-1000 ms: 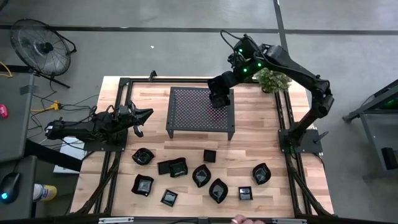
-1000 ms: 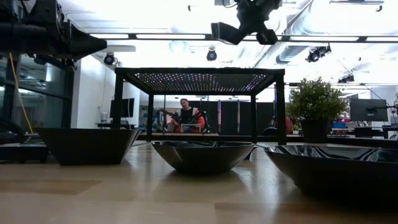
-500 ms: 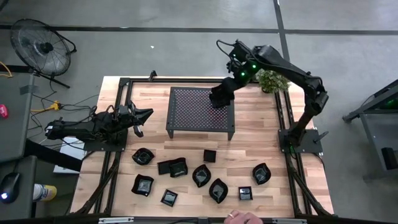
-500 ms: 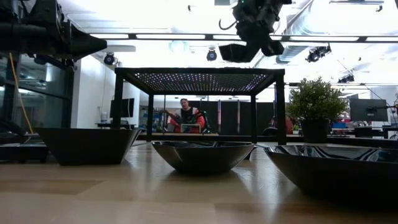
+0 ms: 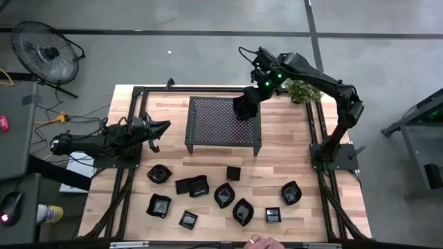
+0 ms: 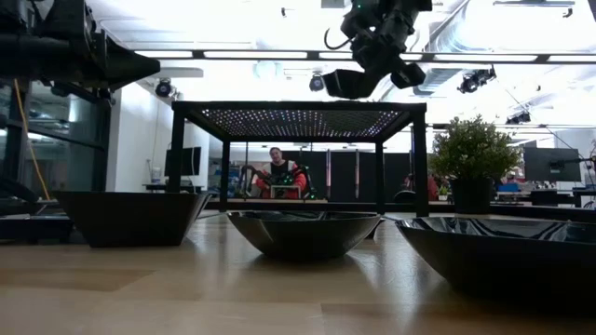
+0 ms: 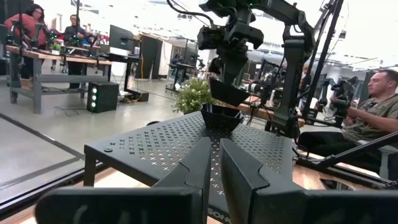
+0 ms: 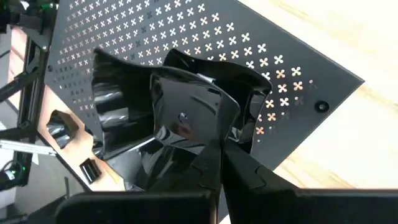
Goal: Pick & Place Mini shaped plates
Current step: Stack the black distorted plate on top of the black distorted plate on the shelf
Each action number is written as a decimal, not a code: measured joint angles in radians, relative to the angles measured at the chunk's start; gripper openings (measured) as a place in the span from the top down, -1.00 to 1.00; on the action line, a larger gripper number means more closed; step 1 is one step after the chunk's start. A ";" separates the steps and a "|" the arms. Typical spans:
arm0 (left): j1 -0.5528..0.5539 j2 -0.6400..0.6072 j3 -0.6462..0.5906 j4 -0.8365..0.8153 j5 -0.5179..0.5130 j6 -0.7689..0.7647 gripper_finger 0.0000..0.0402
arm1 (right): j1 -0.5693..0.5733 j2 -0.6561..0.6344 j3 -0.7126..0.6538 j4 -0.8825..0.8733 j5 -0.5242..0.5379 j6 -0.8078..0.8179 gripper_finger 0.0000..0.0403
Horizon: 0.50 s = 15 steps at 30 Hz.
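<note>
— Where does your rack (image 5: 223, 124) stand?

— Toward the table's (image 5: 291, 149) far edge, about midway between its sides. One plate (image 7: 221, 116) rests on the rack's top near its far right corner, and the right gripper (image 5: 247, 105) holds another plate (image 7: 229, 91) just above it.

— And the rest?

— You have a scatter of plates (image 5: 223, 195) along the near edge, in front of the rack, reaching from left of centre to the right side. The left gripper (image 5: 154, 130) waits over the left edge, level with the rack. The potted plant (image 5: 302, 89) sits at the far right corner.

No readable text, labels, brands, numbers or signs on anything shown, except lettering on the rack's edge that starts "SONG"
</note>
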 joint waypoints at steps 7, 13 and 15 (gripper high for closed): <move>0.000 0.000 0.000 0.000 0.000 0.000 0.84 | 0.001 0.019 0.000 0.008 -0.011 0.027 1.00; 0.000 0.000 0.000 0.000 0.000 0.000 0.84 | 0.002 0.019 0.000 -0.004 -0.021 0.024 1.00; 0.000 0.000 0.000 0.000 0.000 0.000 0.84 | 0.002 0.023 0.000 -0.002 -0.022 0.024 1.00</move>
